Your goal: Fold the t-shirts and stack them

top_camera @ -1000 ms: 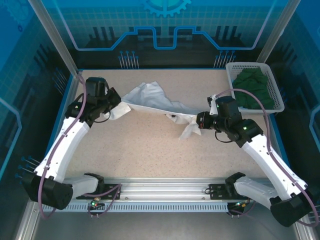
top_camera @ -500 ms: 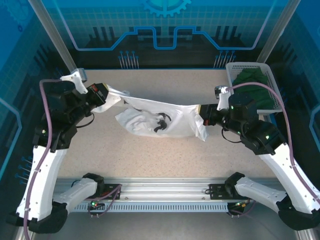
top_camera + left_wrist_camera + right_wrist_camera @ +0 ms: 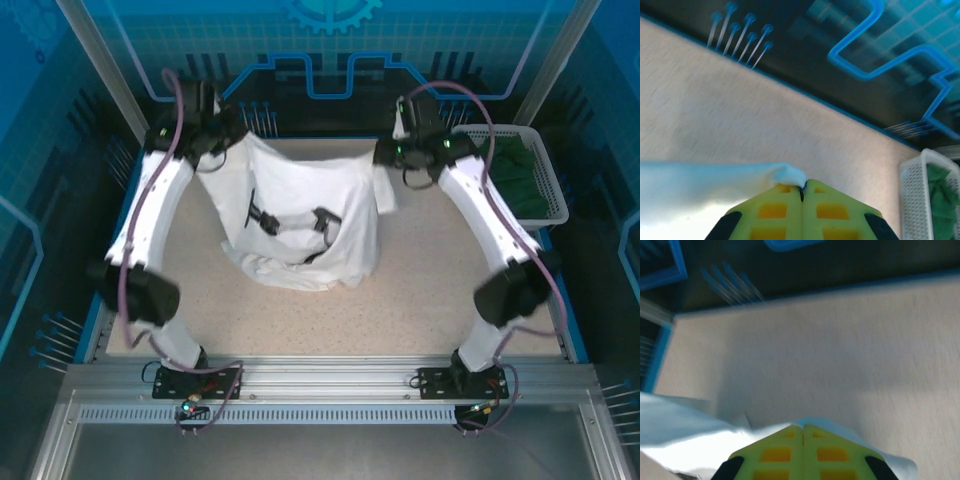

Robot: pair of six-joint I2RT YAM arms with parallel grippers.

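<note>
Item one: white t-shirt [image 3: 300, 200], thin limp cloth, its black print creased and partly unreadable. I am holding it up over the speckled table [image 3: 440, 290], with the hem bunching on the surface. The left gripper [image 3: 802, 186] is pinching one upper corner and the right gripper [image 3: 803, 428] the other, both clamped tight.

Item two: dark green t-shirt [image 3: 515, 175], crumpled and lying inside the white lattice basket [image 3: 553, 212].

Left arm [image 3: 153, 208] and right arm [image 3: 487, 215] stand tall, stretched to the table's [image 3: 430, 300] far edge. Left gripper [image 3: 233, 138] and right gripper [image 3: 386, 156] level, well apart, jaws pinched closed.
</note>
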